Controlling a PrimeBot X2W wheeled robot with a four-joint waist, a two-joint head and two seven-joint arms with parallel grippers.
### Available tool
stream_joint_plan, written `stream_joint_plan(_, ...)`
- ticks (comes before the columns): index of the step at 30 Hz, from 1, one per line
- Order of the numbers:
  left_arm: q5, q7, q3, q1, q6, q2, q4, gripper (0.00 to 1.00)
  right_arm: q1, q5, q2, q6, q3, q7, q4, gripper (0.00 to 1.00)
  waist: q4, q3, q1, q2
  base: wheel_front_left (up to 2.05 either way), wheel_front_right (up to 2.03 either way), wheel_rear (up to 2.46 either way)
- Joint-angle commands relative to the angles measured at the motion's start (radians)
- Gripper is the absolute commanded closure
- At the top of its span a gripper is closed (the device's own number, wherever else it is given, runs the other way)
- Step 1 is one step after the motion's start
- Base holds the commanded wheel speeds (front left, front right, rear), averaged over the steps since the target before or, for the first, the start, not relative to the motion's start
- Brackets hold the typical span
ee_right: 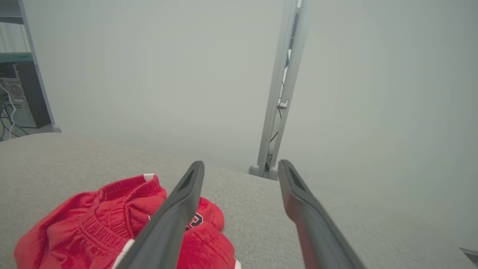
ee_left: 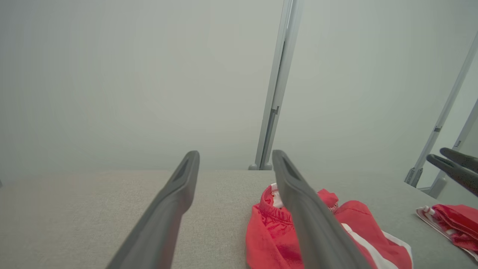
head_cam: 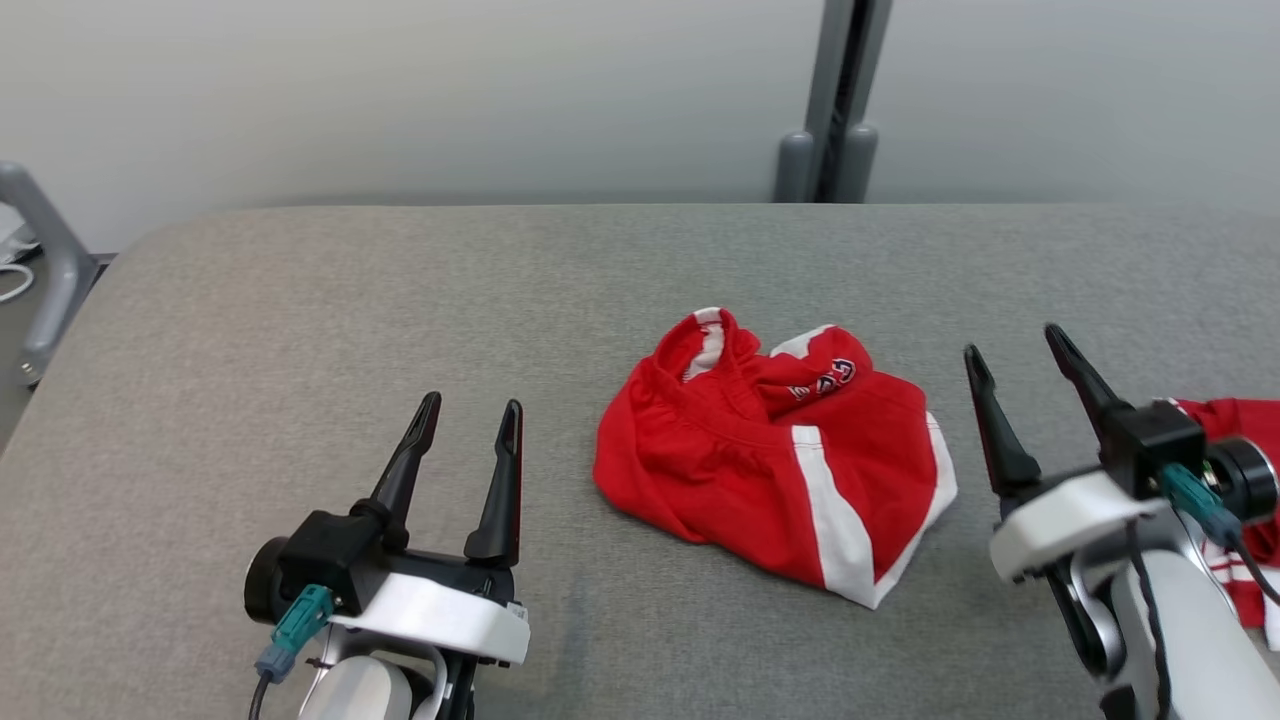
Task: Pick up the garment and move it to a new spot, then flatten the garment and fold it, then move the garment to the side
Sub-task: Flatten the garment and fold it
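Garment (head_cam: 775, 460), red with white stripes, is lying crumpled near the middle of the grey table (head_cam: 300, 300), its waistband bunching toward 12 o'clock and a striped corner pointing toward 5 o'clock. I am judging that the flattening, the fold and the move to the side are all left to do; whether this is already its new spot I cannot tell. I am holding the left gripper (head_cam: 472, 405) at 8 o'clock of the cloth, fingers spread apart, empty, pointing toward 12 o'clock and clear of the fabric. The right gripper (head_cam: 1013, 342) is hovering at 3 o'clock of it, fingers likewise apart, gripping nothing, leaning toward 11 o'clock. A second red cloth (head_cam: 1235, 420) is lying farther out at 3 o'clock, partly hidden by that arm.
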Motion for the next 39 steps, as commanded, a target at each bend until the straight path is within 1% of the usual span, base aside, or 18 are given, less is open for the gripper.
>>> stream_joint_plan(1, -0.002, -0.004, 0.002, -0.02, 0.007, 0.005, -0.002, 0.0, 0.042, -0.006, 0.005, 0.0, -0.028, -0.005, -0.027, 0.0, -0.031, 0.004, 0.0, 0.0, 0.0, 0.0, 0.0)
stream_joint_plan(4, -0.002, -0.004, -0.001, -0.025, 0.008, 0.004, 0.001, 0.0, 0.109, -0.01, 0.017, 0.0, -0.076, -0.005, -0.06, 0.0, -0.058, 0.008, 0.0, 0.0, 0.0, 0.0, 0.0)
stream_joint_plan(8, 0.003, -0.004, 0.001, -0.035, 0.009, 0.004, 0.006, 0.0, 0.155, -0.016, 0.036, 0.0, -0.103, -0.005, -0.082, 0.0, -0.09, 0.018, 0.0, 0.0, 0.0, 0.0, 0.0)
stream_joint_plan(14, 0.012, -0.004, 0.003, -0.044, 0.005, 0.004, 0.017, 0.0, 0.156, -0.014, 0.048, 0.0, -0.101, -0.005, -0.095, 0.0, -0.125, 0.031, 0.0, 0.0, 0.0, 0.0, 0.0)
stream_joint_plan(20, -0.002, -0.004, -0.025, -0.099, -0.015, 0.004, 0.073, 0.0, 0.134, -0.009, 0.054, 0.0, -0.093, -0.005, -0.104, 0.0, -0.163, 0.072, 0.0, 0.0, 0.0, 0.0, 0.0)
stream_joint_plan(24, 0.002, -0.004, -0.08, -0.197, -0.013, 0.004, 0.183, 0.0, 0.124, -0.017, 0.059, 0.0, -0.076, -0.005, -0.097, 0.0, -0.188, 0.109, 0.0, 0.0, 0.0, 0.0, 0.0)
stream_joint_plan(27, -0.021, -0.003, -0.147, -0.3, -0.009, 0.004, 0.328, 0.0, 0.12, -0.018, 0.063, 0.0, -0.066, -0.005, -0.094, 0.0, -0.21, 0.133, 0.0, 0.0, 0.0, 0.0, 0.0)
stream_joint_plan(32, -0.099, 0.085, -0.25, -0.482, 0.008, 0.005, 0.521, 0.0, 0.101, -0.008, 0.07, 0.0, -0.051, -0.005, -0.087, 0.0, -0.25, 0.165, 0.0, 0.0, 0.0, 0.0, 0.0)
stream_joint_plan(35, -0.134, 0.138, -0.292, -0.572, 0.028, 0.005, 0.609, 0.0, 0.095, -0.007, 0.073, 0.0, -0.045, -0.005, -0.085, 0.0, -0.272, 0.182, 0.0, 0.0, 0.0, 0.0, 0.0)
stream_joint_plan(39, -0.179, 0.192, -0.339, -0.643, 0.043, 0.005, 0.7, 0.0, 0.091, 0.0, 0.075, 0.0, -0.043, -0.005, -0.079, 0.0, -0.295, 0.194, 0.0, 0.0, 0.0, 0.0, 0.0)
